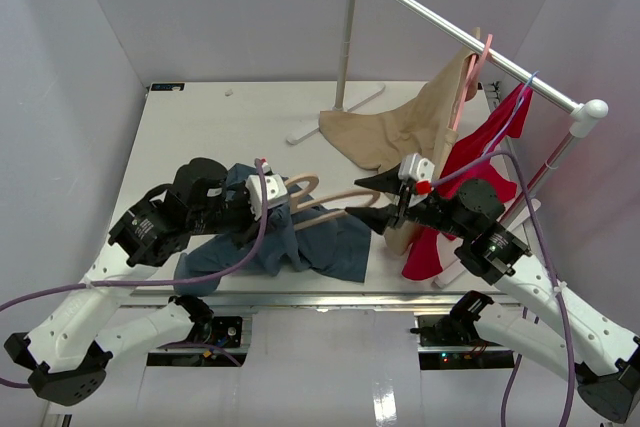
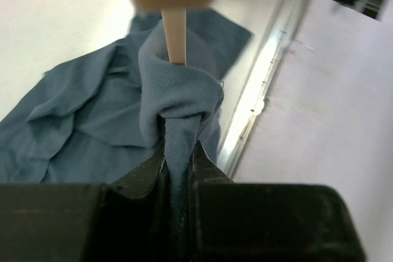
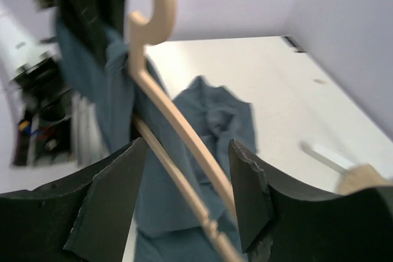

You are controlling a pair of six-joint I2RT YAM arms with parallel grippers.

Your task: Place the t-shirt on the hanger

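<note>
The slate-blue t-shirt lies bunched near the table's front edge. My left gripper is shut on a raised fold of it; in the left wrist view the fabric is pinched between the jaws, and one beige hanger arm pokes into the fold. The pale hanger is tilted up between the two grippers. My right gripper is open around the hanger's other end. In the right wrist view both thin bars of the hanger pass between the spread fingers without being clamped.
A white clothes rack stands at the back right, with a tan garment on a pink hanger and a red garment on a blue hanger. The rack's feet rest on the table. A metal strip edges the table front.
</note>
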